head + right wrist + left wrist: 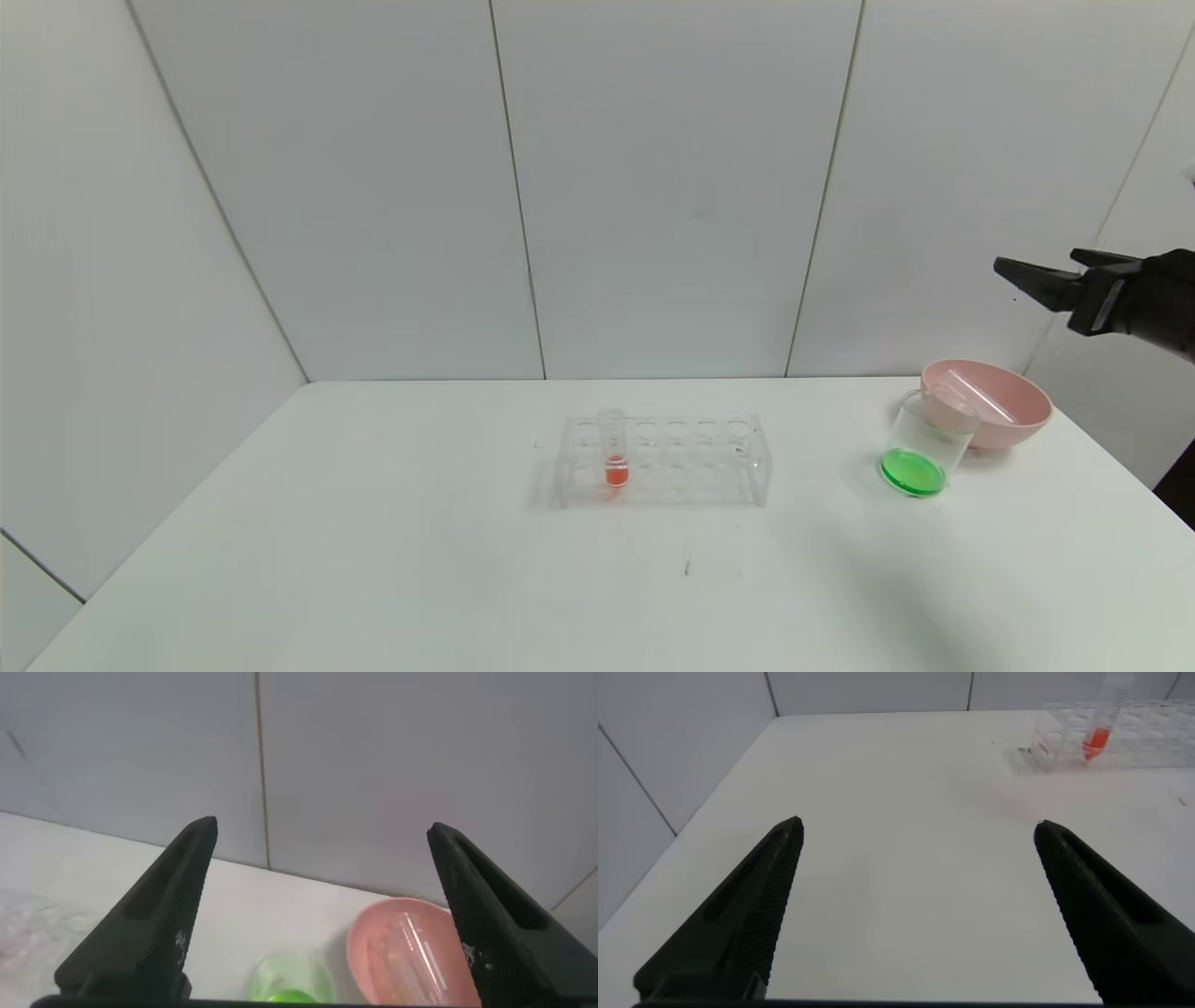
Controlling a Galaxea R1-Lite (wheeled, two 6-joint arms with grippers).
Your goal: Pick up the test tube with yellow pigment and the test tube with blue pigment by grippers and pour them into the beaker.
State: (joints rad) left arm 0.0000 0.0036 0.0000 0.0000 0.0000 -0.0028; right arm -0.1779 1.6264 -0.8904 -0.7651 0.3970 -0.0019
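The beaker (924, 446) stands at the right of the table and holds green liquid; it also shows in the right wrist view (290, 980). No tube with yellow or blue liquid is in view. Clear tubes (976, 397) lie in the pink bowl (1013, 392) right behind the beaker. My right gripper (1036, 266) is open and empty, raised high above and to the right of the bowl; in its wrist view (320, 831) it is over the beaker and bowl (374, 943). My left gripper (918, 826) is open and empty, low over the table's left part, out of the head view.
A clear many-holed rack (665, 462) stands mid-table with one tube of red-orange liquid (615, 448) upright in it; both show in the left wrist view (1148, 737). The white table (373, 523) is walled at the back and left.
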